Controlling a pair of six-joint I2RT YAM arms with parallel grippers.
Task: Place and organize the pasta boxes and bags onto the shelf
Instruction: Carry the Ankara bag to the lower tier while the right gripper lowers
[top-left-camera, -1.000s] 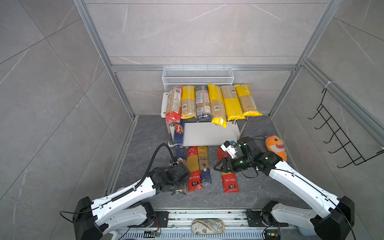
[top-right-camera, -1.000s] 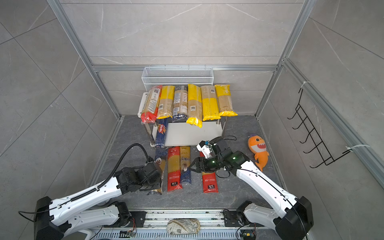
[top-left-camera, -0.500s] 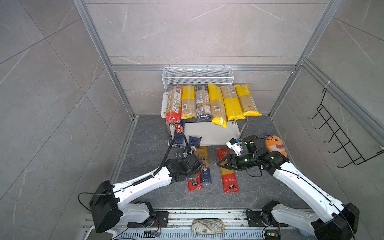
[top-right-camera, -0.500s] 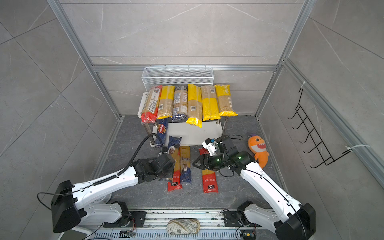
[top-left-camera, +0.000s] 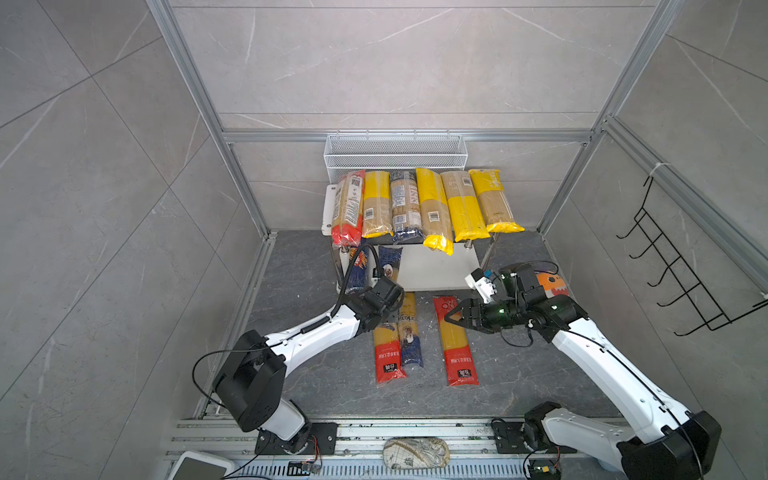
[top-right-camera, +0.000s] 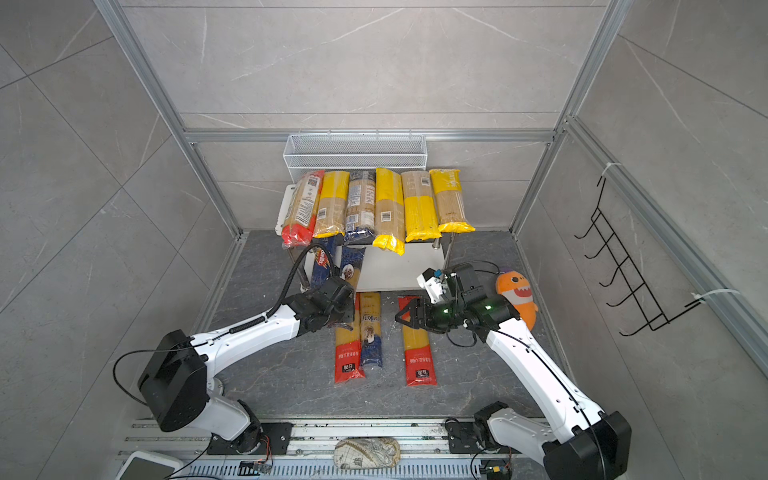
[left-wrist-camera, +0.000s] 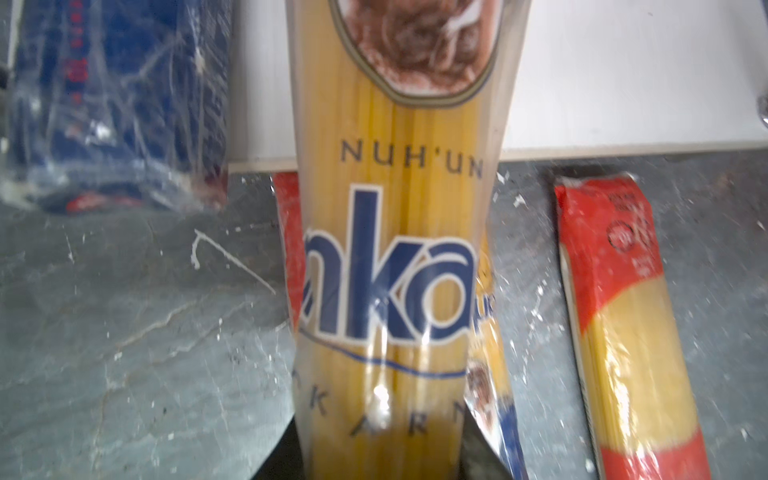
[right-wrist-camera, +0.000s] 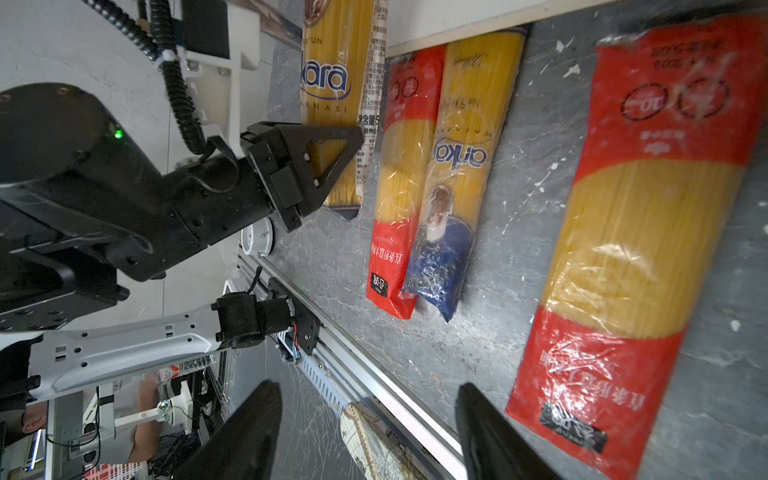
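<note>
Bright, even light from above leaves soft shadows in both sharp top views, while the left wrist view is blurred, with glare on the Ankara pack (left-wrist-camera: 386, 291), and the right wrist view smears the red-ended pack (right-wrist-camera: 631, 232).

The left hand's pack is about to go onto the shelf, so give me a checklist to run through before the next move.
1. Left hand gripping Ankara pack: ok.
2. Pack's far end over lower board: ok.
3. Bare space on that board, right of the pack: ok.
4. Right hand open, apart from left hand: ok.
5. Room on top board: not ok, six packs fill it.
6. Pack's end resting on the board: cannot tell.
</note>
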